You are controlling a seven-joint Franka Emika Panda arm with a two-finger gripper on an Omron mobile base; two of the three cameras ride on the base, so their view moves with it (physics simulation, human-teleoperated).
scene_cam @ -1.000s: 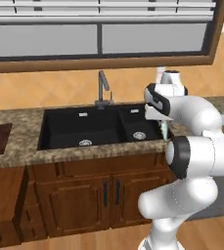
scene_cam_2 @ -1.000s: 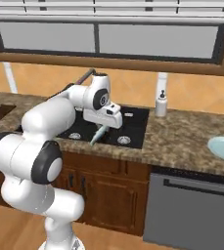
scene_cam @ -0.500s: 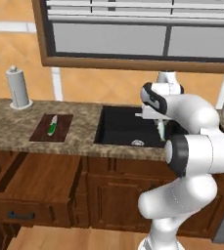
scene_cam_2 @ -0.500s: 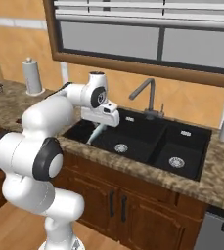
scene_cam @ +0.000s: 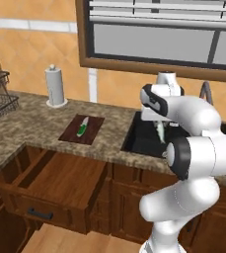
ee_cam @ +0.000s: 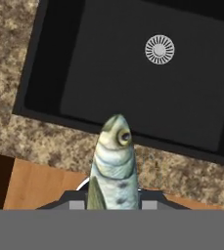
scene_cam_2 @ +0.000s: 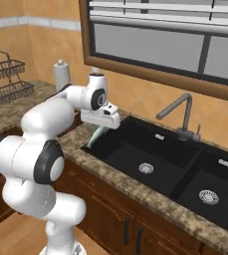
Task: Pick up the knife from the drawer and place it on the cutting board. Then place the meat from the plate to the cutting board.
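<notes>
- The gripper (ee_cam: 113,205) is clamped on the meat (ee_cam: 113,166), a pale, scaly, silvery-green fish, above the near left edge of the black sink (ee_cam: 133,68).
- The fish hangs lengthwise, head pointing down.
- The green-handled knife (scene_cam: 82,127) lies on the flat wooden cutting board (scene_cam: 92,132), left of the sink, pointing near-to-far.
- The wooden drawer (scene_cam: 55,185) stands open.
</notes>
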